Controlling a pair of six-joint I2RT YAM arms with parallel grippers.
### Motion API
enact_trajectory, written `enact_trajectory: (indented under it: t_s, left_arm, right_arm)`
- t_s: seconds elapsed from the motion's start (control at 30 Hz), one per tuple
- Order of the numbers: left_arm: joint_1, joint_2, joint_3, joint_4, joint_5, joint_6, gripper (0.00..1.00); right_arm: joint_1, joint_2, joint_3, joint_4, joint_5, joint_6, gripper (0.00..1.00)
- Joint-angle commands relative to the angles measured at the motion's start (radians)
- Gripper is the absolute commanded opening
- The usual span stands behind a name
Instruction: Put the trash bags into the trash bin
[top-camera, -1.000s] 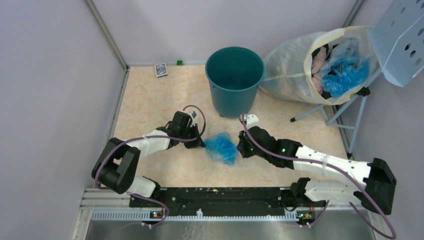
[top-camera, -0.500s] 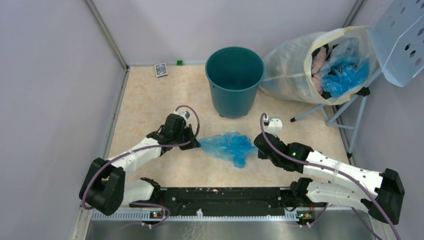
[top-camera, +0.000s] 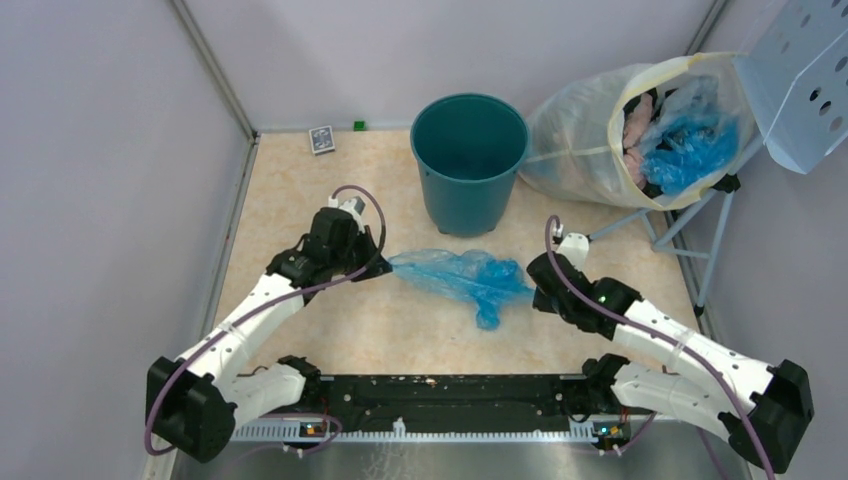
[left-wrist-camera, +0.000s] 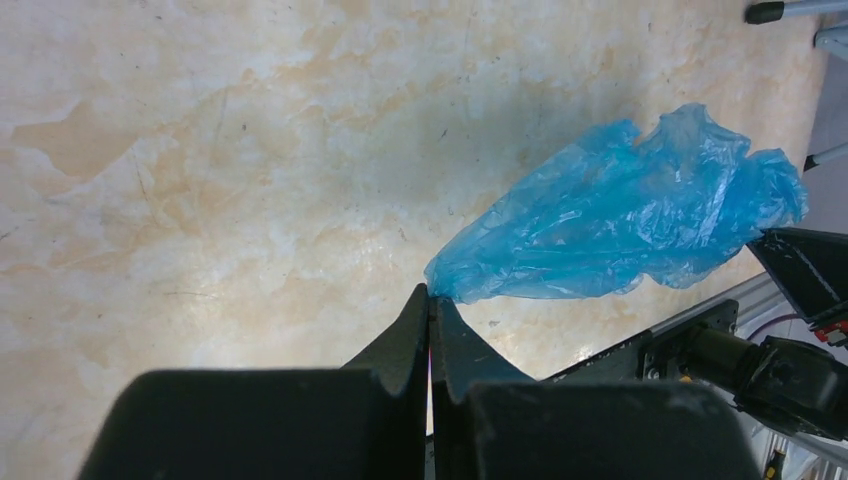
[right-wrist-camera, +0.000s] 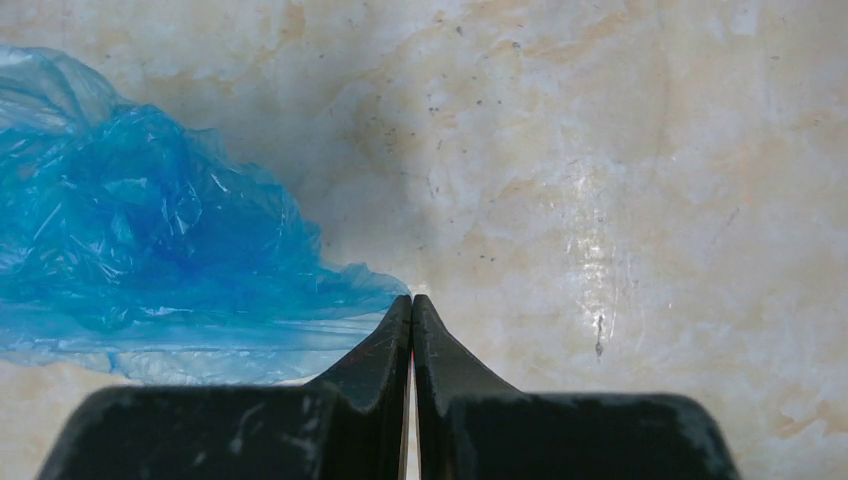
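Blue trash bag (top-camera: 462, 276) stretched between left end effector (top-camera: 387, 263) and right end effector (top-camera: 533, 289).

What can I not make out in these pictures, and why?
- Top view: small dark object by the far wall, too small to identify.
- Top view: white sack contents, mostly clouded by its wall.
- Wrist views: trash bin, outside both frames.
- Right wrist view: trash bag, cut off at the left edge.

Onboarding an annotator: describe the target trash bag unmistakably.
Find the teal trash bin, far centre. In front of it, a crinkly light-blue trash bag stretches between the left gripper and right gripper. The similar blue plastic sits inside the white sack, ungripped.
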Motion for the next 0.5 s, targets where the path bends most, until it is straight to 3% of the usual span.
enact_trajectory:
  t_s: [0.0, 0.1, 0.2, 0.3, 0.47]
  left_arm:
    - [0.008, -0.010, 0.088, -0.103, -0.020, 0.023, 0.00]
    - [0.009, -0.017, 0.123, -0.065, 0.094, 0.042, 0.00]
    - [0.008, -0.007, 0.132, 0.013, 0.237, 0.071, 0.00]
    - [0.008, 0.023, 0.139, 0.009, 0.274, 0.086, 0.00]
    - [0.008, 0.071, 0.146, 0.003, 0.306, 0.114, 0.00]
  right_arm:
    - [-0.010, -0.035, 0.058, 0.065, -0.105, -0.131, 0.03]
    - [-0.010, -0.013, 0.105, 0.149, -0.247, -0.270, 0.18]
    - [-0.010, 0.040, 0.151, 0.219, -0.395, -0.365, 0.49]
    - [-0.010, 0.097, 0.171, 0.290, -0.496, -0.422, 0.55]
    - [-0.010, 0.179, 0.201, 0.340, -0.490, -0.429, 0.62]
